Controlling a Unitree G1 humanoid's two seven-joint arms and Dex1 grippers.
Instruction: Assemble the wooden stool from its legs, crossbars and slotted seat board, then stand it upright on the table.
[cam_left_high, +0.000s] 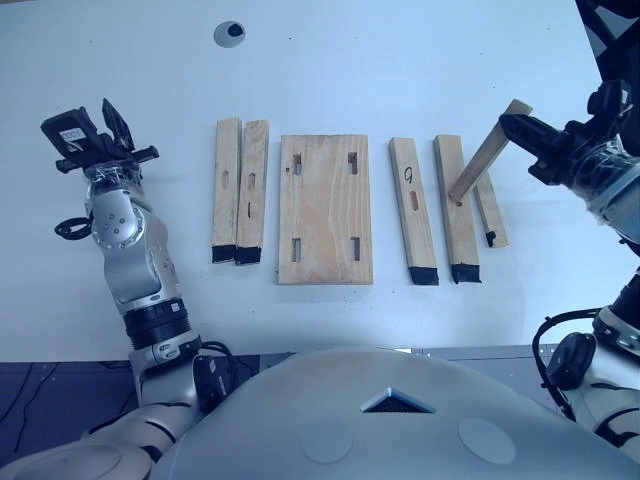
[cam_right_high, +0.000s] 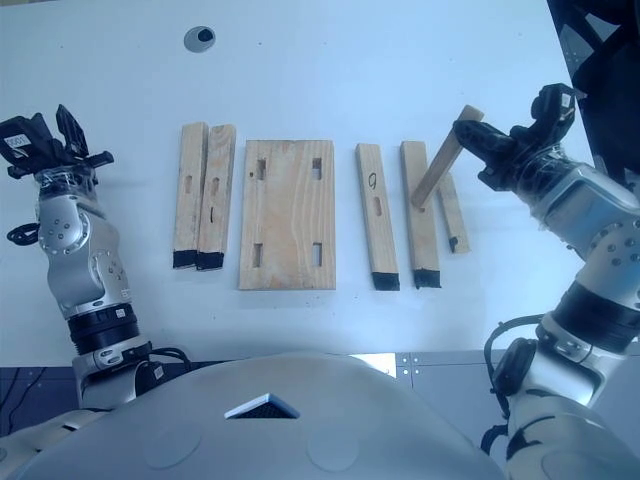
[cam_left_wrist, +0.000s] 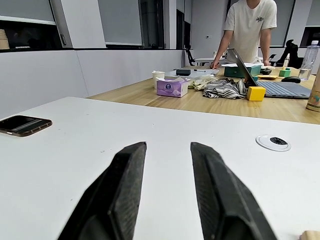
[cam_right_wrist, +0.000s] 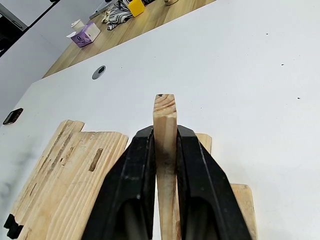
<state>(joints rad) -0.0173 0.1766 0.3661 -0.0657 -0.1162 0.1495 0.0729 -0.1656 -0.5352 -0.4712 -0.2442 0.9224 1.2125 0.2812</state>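
The right claw (cam_right_wrist: 165, 131) is clamped on a tilted crossbar (cam_left_high: 487, 152), whose lower end touches a slotted leg (cam_left_high: 456, 215) right of the seat board (cam_left_high: 325, 210) lying flat on the bench (cam_left_high: 400, 60). The left claw (cam_left_wrist: 167, 146) hovers parted and empty.

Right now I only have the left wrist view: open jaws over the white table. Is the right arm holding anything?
Observer: Yes. Its jaws are shut on a crossbar, which is tilted, with its lower end at the slot of the rightmost leg.
Operator: Where is the seat board?
Observer: The seat board lies flat mid-table, with two legs to its left.
Operator: Any other loose piece?
Observer: A narrower piece lies flat just right of that rightmost leg.
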